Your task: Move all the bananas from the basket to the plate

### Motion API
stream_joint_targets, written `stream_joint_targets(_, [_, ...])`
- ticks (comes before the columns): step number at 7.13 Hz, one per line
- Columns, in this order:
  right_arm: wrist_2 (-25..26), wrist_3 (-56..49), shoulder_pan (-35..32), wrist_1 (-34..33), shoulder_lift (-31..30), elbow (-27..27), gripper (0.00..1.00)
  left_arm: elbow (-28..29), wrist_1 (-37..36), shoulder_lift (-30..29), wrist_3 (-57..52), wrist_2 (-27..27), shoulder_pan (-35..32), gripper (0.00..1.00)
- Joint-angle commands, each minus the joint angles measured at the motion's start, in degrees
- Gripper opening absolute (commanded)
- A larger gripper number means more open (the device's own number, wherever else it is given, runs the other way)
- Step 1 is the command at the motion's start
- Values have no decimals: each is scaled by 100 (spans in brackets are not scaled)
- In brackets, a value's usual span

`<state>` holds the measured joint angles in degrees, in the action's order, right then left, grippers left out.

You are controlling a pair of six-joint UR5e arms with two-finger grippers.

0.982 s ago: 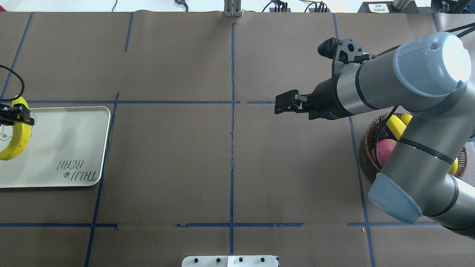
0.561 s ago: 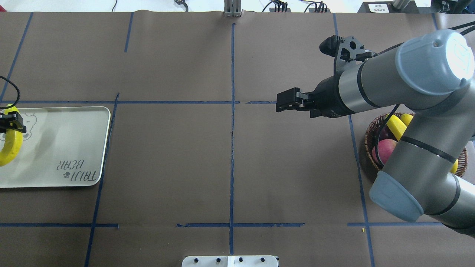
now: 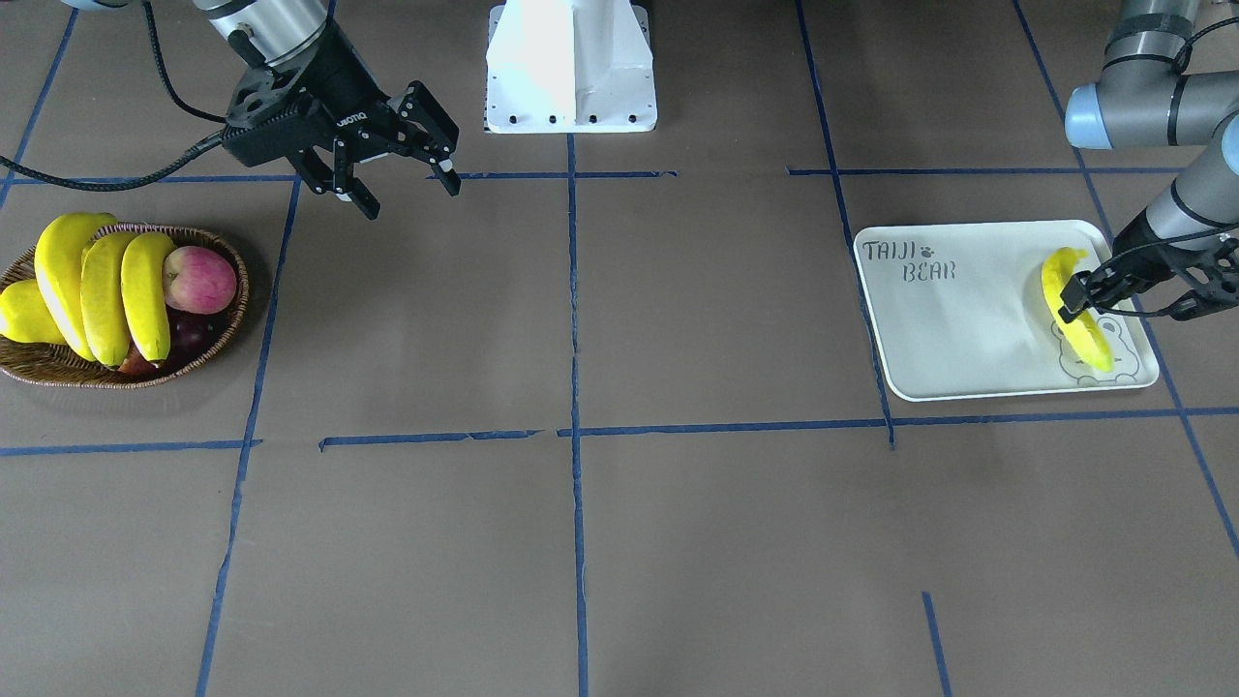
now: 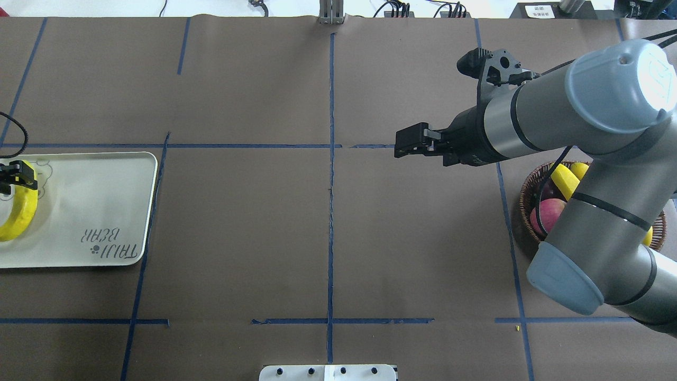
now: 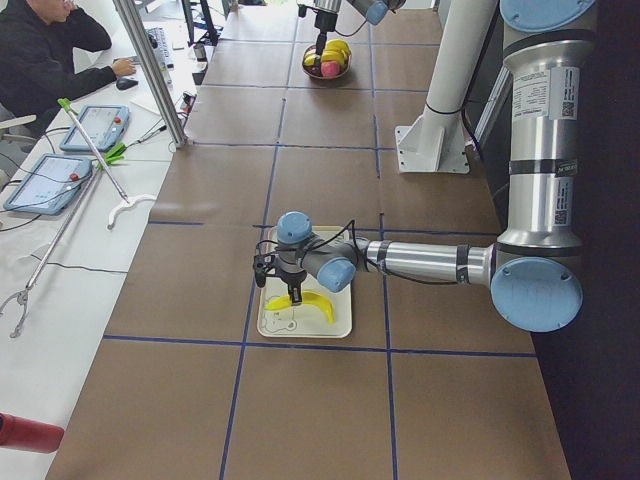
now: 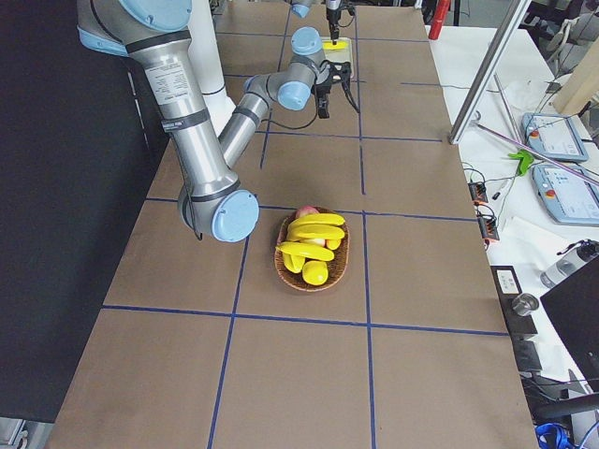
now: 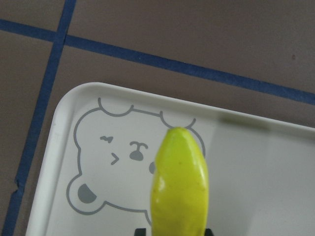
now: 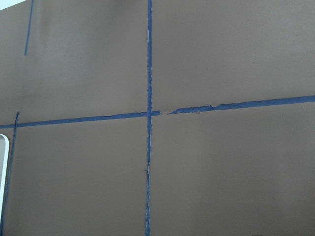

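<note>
One banana (image 3: 1076, 324) lies along the right end of the white plate (image 3: 968, 329), over its bear outline, with my left gripper (image 3: 1074, 298) opening around its upper half. The left wrist view shows the banana's tip (image 7: 179, 182) just above the plate (image 7: 256, 162). Whether it rests on the plate I cannot tell. Three more bananas (image 3: 102, 286) lie side by side in the wicker basket (image 3: 225, 334) at the other end of the table. My right gripper (image 3: 411, 198) hangs open and holds nothing, above the table beside the basket.
A red apple (image 3: 198, 279), another yellow fruit (image 3: 19, 315) and dark fruit share the basket. The white robot base (image 3: 571, 68) stands at the table's middle edge. Blue tape lines grid the brown table. A seated person (image 5: 45, 55) is at a side desk.
My left gripper has carried the banana towards the plate's outer end and the robot's side, over the bear print. The right arm has shifted only slightly towards the basket side.
</note>
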<state>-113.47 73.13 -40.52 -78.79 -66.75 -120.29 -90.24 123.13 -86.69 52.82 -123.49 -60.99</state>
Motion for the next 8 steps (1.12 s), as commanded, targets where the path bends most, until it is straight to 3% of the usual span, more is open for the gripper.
stream_joint_targets(1, [-17,0,-61,-5,-126,-29,100,-125,9,-32,-52,-43,-26,99])
stream_joint_targets(2, [-70,-165,-175,4,-484,-160,100,-552,-122,-24,-9,-166,-35,99])
stream_joint_targets(3, [-253,-933,-402,21,-1053,-388,100,-1148,-793,-58,9,-471,-70,99])
stream_joint_targets(5, [-605,-2253,-1043,100,-2021,-399,100,-2196,-2392,-573,314,-474,-44,99])
stream_joint_targets(6, [-911,-2790,-1507,92,-2443,-390,100,-2278,-2521,-1012,1022,-448,112,99])
stream_joint_targets(8, [-2103,-3163,-2544,92,-3165,-294,100,-2332,-2531,-1637,2245,-309,814,99])
